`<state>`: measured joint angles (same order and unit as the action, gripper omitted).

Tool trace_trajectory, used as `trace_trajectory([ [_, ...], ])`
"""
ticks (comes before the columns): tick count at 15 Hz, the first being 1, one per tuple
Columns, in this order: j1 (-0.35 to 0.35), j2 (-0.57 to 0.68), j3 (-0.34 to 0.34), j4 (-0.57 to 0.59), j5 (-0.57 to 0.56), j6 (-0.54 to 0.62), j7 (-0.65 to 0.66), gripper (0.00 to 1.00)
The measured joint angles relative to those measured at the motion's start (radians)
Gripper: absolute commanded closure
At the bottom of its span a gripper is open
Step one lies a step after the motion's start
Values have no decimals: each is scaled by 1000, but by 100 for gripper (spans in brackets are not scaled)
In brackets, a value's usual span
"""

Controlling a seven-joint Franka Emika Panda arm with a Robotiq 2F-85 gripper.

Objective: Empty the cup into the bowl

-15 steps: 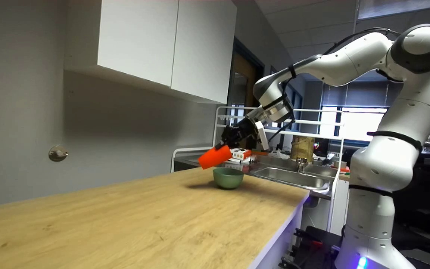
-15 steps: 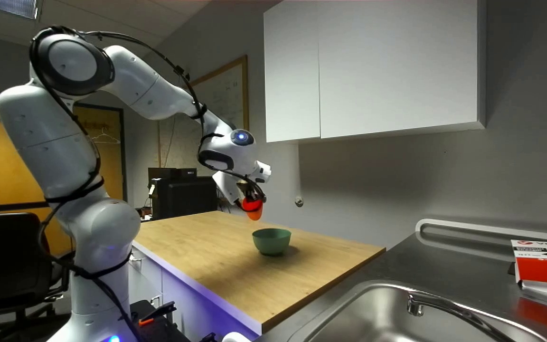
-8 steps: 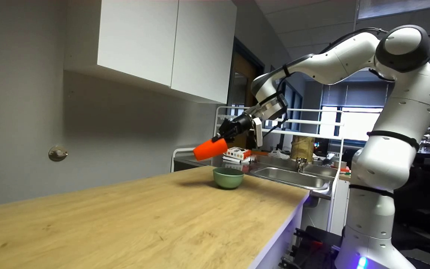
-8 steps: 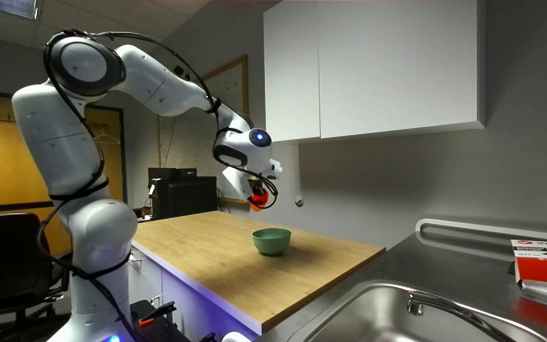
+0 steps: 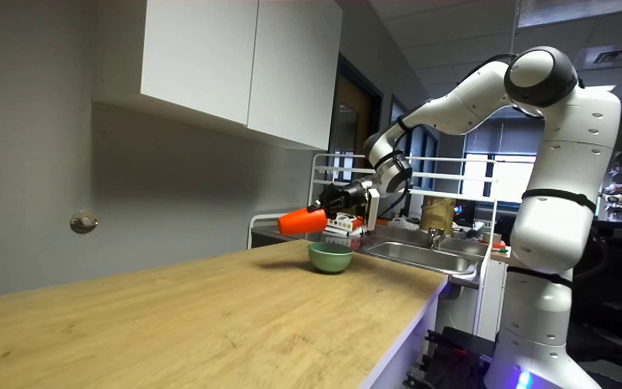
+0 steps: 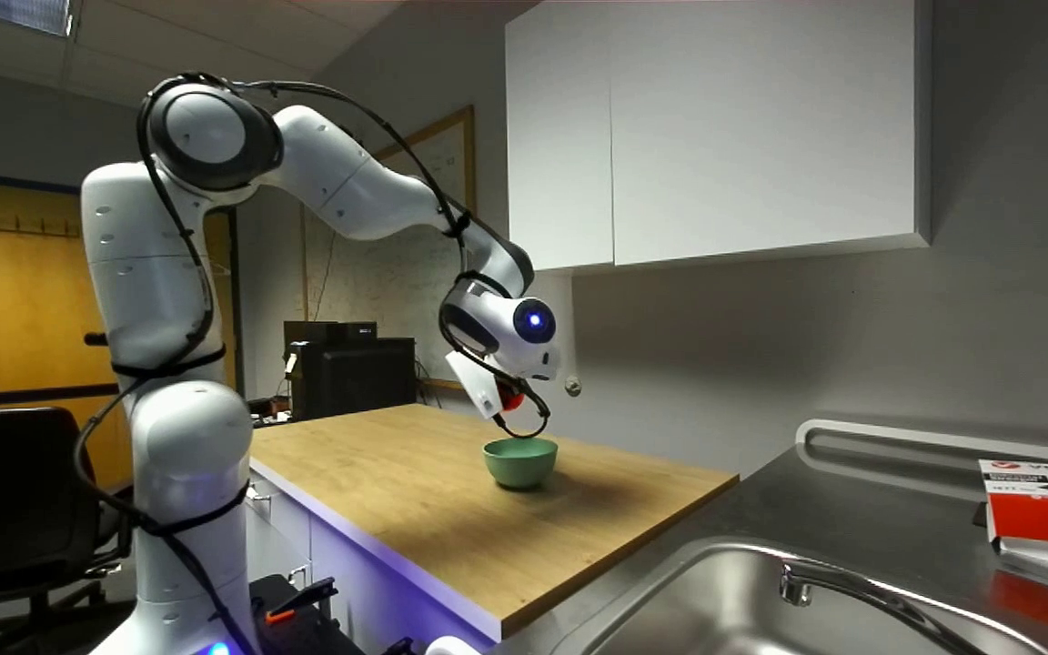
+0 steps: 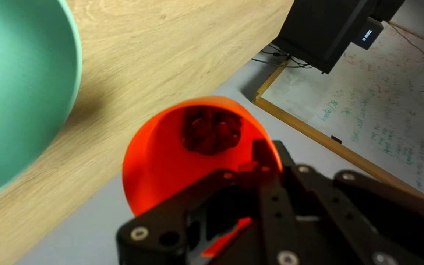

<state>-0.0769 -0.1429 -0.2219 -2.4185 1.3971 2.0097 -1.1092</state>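
Red cup (image 5: 300,222) aloft in the claw (image 5: 316,206), clear of the worktop (image 5: 181,319); arm (image 5: 551,232) (white, w/ black straps) standing beside the worktop. Claw clenched on the cup's side at the rim, 1 finger apparently within the mouth & the other outside, per the wrist view. Cup approx. horiz.: mouth toward the arm, closed end pointing away &, in an exterior view, a touch lower than the mouth. Contents: a dark, knobbly, reddish mass (image 7: 211,132) inside, seen thru the mouth in the wrist view; kind & qty of pieces cannot be told. Green bowl (image 5: 330,261) upright on the worktop, lower than the cup & apart from it, w/ a shadow on the surface alongside. In an exterior view the cup sits up & to one side of the bowl; whether any part overhangs it is hard to judge. Cup (image 6: 512,398) mostly hidden behind the arm in an exterior view, only a red patch showing over the bowl. Wrist view: bowl's inner side & rim at upper L, cup's mouth nr. centre. Bkgd.: white cabinet (image 5: 197,59) mounted high on the wall (image 5: 25,162); metal sink (image 6: 715,591) w/ tap (image 6: 879,601) beyond one edge of the worktop; red-&-white box (image 6: 1047,509) near the sink; whiteboard (image 7: 366,121) w/ scribbles, wood-framed, in the wrist view.
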Motion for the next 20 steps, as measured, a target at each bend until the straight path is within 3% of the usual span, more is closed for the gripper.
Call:
trace_trajectory([
  [20,-145,254,-8,130,171,-520,-145,99],
])
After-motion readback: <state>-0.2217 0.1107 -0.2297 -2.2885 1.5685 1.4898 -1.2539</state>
